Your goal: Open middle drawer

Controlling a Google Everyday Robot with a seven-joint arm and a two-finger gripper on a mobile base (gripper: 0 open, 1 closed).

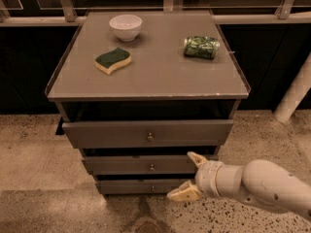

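The gripper (190, 176) hangs wide open, empty, right of the middle drawer (116, 165); centre its fingers (196, 158) about the brass knob (152, 167); close, then pull straight nearward.

**A:** Any lettering to call out here?

**B:** Nothing I can read. The green can (201, 47) lies on its side at one o'clock on the tabletop (160, 79). It shows a leafy pattern, and any wording on it is too blurred to tell.

**A:** And the white bowl (125, 26) at eleven o'clock, the sponge (112, 60) at ten?

**B:** Both plain, no brand or number legible.

**A:** The drawers?

**B:** The middle drawer (146, 165) is a grey front with a brass knob (152, 167), and no label shows. The gripper (187, 176) sits at four o'clock from that knob with its fingers spread. There's no readable marking on its pale shell either.
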